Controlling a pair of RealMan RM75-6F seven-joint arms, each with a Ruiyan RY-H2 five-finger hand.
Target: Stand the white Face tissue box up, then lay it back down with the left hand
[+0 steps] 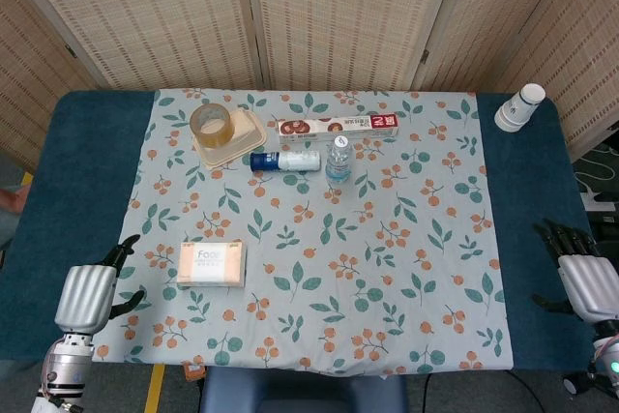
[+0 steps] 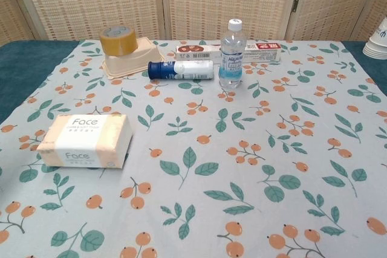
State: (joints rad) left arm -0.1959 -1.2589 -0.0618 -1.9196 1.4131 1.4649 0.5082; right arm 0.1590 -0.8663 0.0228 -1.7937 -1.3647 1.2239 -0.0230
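A table (image 1: 58, 191) carries a leaf-print cloth (image 1: 387, 268). The Face box (image 1: 211, 266) lies flat on the cloth's near left part, label up, touched by nothing. Far left sits a tray (image 1: 244, 137) with a tape roll (image 1: 211, 123) on it; right of the tray lies a long carton (image 1: 338, 127), and just nearer a blue-capped tube (image 1: 284, 161) lies beside an upright bottle (image 1: 337, 159). Paper cups (image 1: 519, 107) stand at the far right corner. The left hand (image 1: 89, 297) hovers near the box's left (fingers apart, holding nothing); the right hand (image 1: 585, 282) waits at the near right edge, fingers likewise spread.
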